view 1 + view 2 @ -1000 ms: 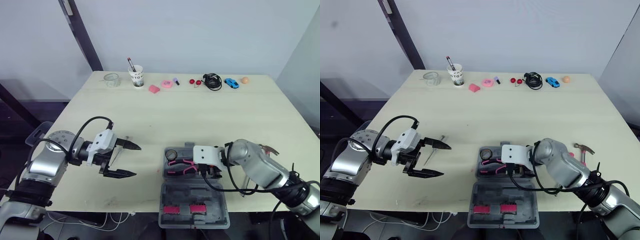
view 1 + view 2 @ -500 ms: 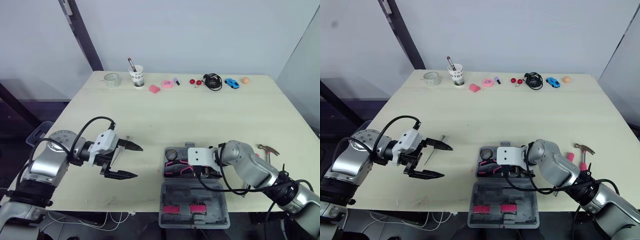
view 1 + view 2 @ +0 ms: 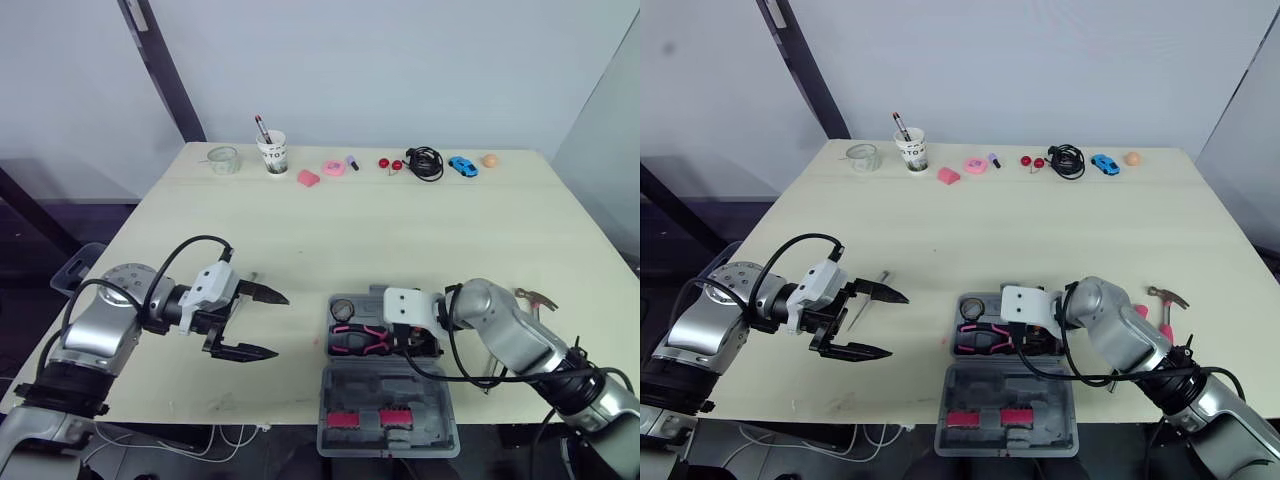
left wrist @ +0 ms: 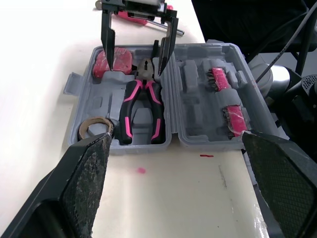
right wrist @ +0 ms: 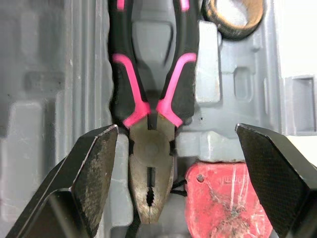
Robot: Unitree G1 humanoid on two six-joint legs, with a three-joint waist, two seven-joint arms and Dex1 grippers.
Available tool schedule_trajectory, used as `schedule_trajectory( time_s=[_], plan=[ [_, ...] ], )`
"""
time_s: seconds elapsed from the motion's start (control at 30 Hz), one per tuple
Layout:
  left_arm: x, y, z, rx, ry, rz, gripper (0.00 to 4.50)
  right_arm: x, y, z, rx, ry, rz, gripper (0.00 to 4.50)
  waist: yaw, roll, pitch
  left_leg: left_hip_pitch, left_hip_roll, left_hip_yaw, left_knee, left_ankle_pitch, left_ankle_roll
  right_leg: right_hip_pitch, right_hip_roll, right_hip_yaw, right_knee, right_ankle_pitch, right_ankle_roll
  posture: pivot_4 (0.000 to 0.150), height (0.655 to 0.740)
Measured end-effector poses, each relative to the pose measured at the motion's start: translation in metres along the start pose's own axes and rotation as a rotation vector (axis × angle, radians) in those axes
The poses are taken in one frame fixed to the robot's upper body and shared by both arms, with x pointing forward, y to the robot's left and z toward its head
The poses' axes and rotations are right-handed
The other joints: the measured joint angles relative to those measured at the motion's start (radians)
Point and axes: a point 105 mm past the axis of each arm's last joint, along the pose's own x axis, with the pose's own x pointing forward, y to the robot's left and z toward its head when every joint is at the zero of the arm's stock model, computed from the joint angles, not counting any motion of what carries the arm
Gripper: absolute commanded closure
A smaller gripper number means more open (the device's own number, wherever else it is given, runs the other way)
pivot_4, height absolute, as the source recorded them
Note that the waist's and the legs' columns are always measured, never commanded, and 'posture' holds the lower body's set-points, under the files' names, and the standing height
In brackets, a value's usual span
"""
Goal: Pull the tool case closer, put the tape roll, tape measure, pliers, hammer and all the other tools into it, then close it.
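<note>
My right gripper hangs with its fingers spread wide on either side of the pliers. They lie in their slot in the open case, near the tape roll and tape measure. My left gripper is spread too. The hammer lies on the table to the right of the case. It is stiff and probably head-heavy, so I would pinch its handle close to the head.
</note>
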Motion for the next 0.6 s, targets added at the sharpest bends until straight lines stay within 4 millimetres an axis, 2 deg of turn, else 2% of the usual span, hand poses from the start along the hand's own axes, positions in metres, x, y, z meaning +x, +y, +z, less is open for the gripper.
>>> schedule_trajectory(
  time_s=[0.07,0.1,0.13,0.17,0.2,0.6],
  plan=[
    [0.001,0.0,0.0,0.001,-0.008,-0.001,0.0,0.0,0.001,0.011,0.015,-0.099,0.007,2.56,0.0,0.0,0.0,0.0,0.0,0.0,0.0,0.0,0.0,0.0,0.0,0.0,0.0,0.0,0.0,0.15,0.74],
    [0.002,0.0,0.0,0.003,-0.009,-0.001,0.0,0.0,0.0,0.013,0.023,-0.138,0.002,3.11,0.001,0.0,0.0,0.0,0.0,0.0,0.0,0.0,0.0,0.0,0.0,0.0,0.0,0.0,0.0,0.15,0.74],
    [0.002,0.0,0.0,0.004,-0.009,0.0,0.0,0.001,-0.001,0.011,0.024,-0.152,-0.004,3.85,0.002,0.0,0.0,0.0,0.0,0.001,0.0,0.0,0.0,0.0,0.0,0.0,0.0,0.0,0.0,0.15,0.74],
    [0.002,0.0,0.0,0.004,-0.01,0.0,0.0,0.001,-0.001,0.011,0.025,-0.155,-0.006,4.02,0.002,0.0,0.0,0.0,0.0,0.001,0.0,0.0,0.0,0.0,0.0,0.0,0.0,0.0,0.0,0.15,0.74],
    [0.002,0.0,0.0,0.005,-0.015,0.004,0.0,0.003,-0.002,0.008,0.032,-0.182,-0.017,4.48,0.003,0.0,0.0,0.0,0.0,0.004,0.0,0.0,0.0,0.0,0.0,0.0,0.0,0.0,0.0,0.15,0.74],
    [0.004,-0.001,-0.002,-0.004,-0.035,0.012,0.0,0.023,0.006,-0.031,0.13,-0.194,-0.027,4.48,0.001,0.0,0.0,0.001,0.001,0.008,0.0,0.0,0.0,0.0,0.001,0.002,0.0,0.0,0.0,0.15,0.74]
  ],
)
